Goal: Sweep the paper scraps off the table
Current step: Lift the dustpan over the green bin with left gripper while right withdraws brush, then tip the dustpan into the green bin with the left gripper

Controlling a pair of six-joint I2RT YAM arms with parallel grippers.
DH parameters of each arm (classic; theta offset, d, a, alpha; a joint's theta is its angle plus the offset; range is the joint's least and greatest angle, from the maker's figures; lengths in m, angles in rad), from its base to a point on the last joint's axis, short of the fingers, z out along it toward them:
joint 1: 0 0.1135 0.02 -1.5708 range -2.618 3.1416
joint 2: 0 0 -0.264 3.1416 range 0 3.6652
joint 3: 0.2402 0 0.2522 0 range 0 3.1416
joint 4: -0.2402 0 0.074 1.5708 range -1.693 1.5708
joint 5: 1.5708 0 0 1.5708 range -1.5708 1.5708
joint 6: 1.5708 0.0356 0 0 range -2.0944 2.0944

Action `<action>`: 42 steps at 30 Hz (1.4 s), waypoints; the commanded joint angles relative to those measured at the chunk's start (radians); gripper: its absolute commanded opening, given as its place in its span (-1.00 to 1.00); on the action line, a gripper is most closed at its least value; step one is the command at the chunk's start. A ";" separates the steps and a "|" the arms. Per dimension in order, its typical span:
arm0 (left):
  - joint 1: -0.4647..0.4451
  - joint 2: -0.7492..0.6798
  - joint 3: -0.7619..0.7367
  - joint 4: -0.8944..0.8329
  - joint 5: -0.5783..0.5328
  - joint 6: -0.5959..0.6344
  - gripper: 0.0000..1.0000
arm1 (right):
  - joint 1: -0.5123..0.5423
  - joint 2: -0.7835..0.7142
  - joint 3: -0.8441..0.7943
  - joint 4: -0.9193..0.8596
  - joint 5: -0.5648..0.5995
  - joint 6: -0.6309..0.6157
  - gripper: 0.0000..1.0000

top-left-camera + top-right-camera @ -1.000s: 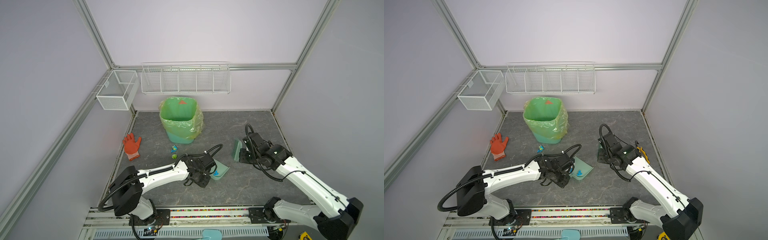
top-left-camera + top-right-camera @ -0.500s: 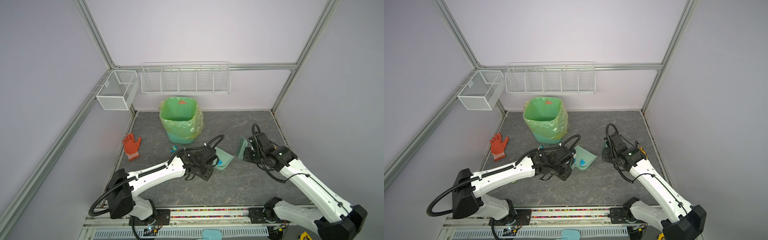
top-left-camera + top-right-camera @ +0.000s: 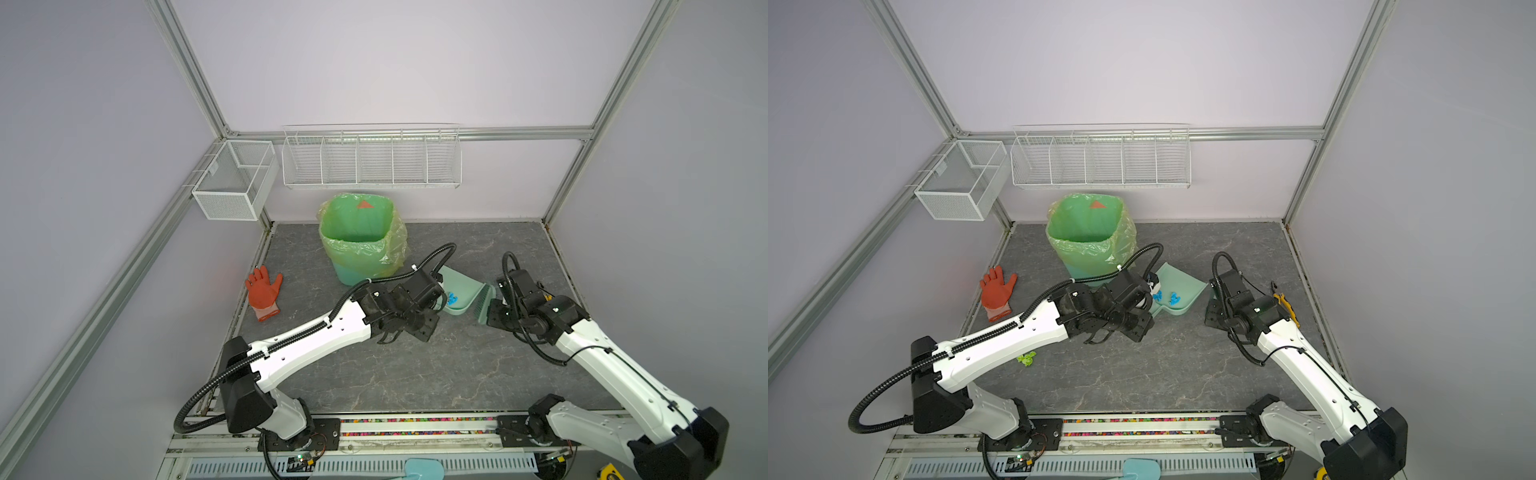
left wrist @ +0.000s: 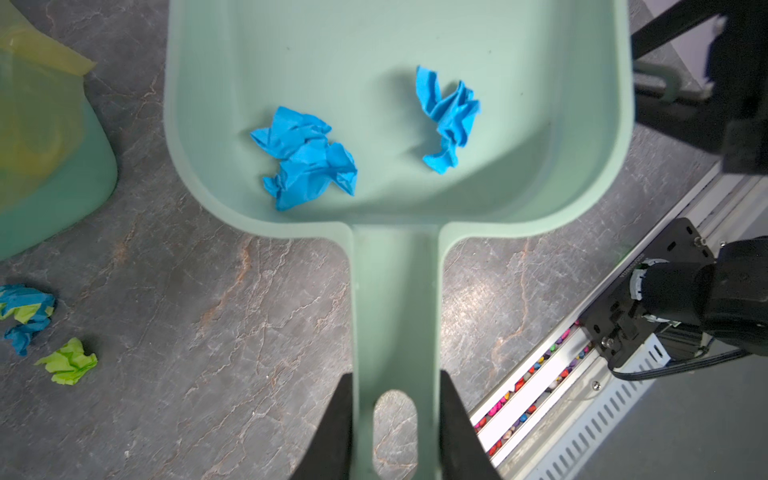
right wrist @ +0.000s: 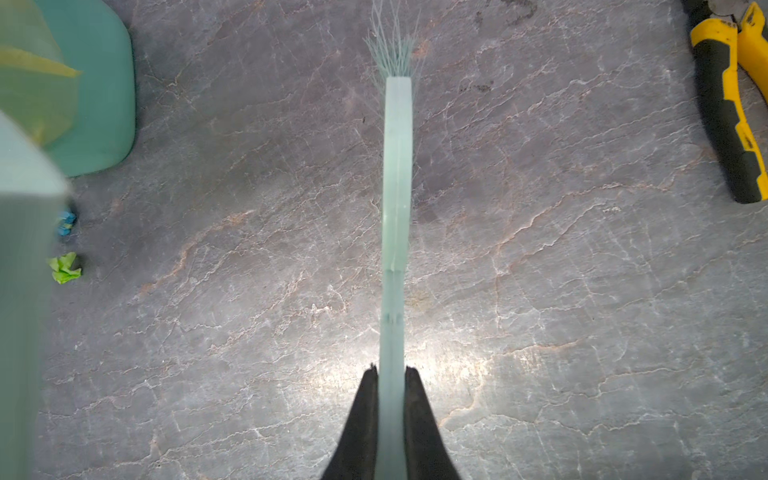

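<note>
Left end effector (image 4: 395,376) clamped on dustpan (image 4: 374,50) handle, right end effector (image 5: 392,370) on brush (image 5: 398,166); two blue paper scraps (image 4: 307,162) loose in the pan beside the bin (image 3: 374,257), toward the tabletop (image 3: 457,374) back edge, so a tilt or a knock against the bin would likely spill them.

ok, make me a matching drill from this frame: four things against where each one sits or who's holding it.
Things
1. dustpan
2. brush
3. glove
4. blue scraps

Place or state
a. lying flat on the table, near its left edge in both top views
b. handle clamped in the left gripper
c. resting inside the dustpan
d. handle clamped in the right gripper

Pairs: 1-b, 2-d, 3-a, 4-c
</note>
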 commanded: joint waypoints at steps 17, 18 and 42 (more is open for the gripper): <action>0.121 0.083 0.308 -0.054 -0.041 0.066 -1.00 | -0.051 0.000 -0.050 0.066 -0.017 -0.042 -0.87; 0.127 0.094 0.332 -0.065 -0.043 0.073 -1.00 | -0.052 0.003 -0.050 0.071 -0.019 -0.046 -0.87; 0.430 0.066 0.422 -0.065 0.124 0.001 -1.00 | -0.059 0.020 -0.069 0.120 -0.083 -0.070 -0.87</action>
